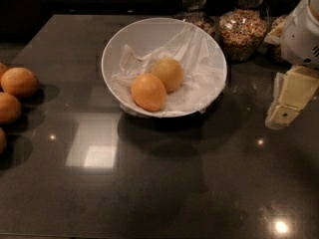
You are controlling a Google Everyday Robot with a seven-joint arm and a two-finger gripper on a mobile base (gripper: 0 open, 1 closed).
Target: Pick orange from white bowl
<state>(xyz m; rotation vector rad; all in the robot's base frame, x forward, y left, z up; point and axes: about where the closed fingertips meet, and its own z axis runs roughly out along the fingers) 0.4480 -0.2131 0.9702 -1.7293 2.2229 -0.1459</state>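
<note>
Two fruits are sitting in the white bowl [110, 51], and we are marking the paler, yellowish one at the back as the orange [168, 73]. It is resting on the crumpled white paper [200, 66] lining the bowl, roughly mid-bowl. It is touching the brighter orange fruit [148, 91], which is lying in front of it and to its left, nearer the camera.

The bowl is standing on a dark glossy counter [159, 188], toward the back and a bit left of centre.

We are seeing the gripper [283, 114] at the right edge of the view, well apart from the bowl and off to its right. It is hanging well above the counter with its cream-coloured end pointing down and left. Nothing is showing in its grasp. We are not able to tell whether it is released or clenched. The white arm housing [301, 31] is sitting above it at the upper right.

Behind the bowl, glass jars of grains [242, 34] are lining the back edge.

At the far left, a group of darker oranges [19, 82] is lying on the counter, well apart from the bowl and partly cut off by the frame edge.
</note>
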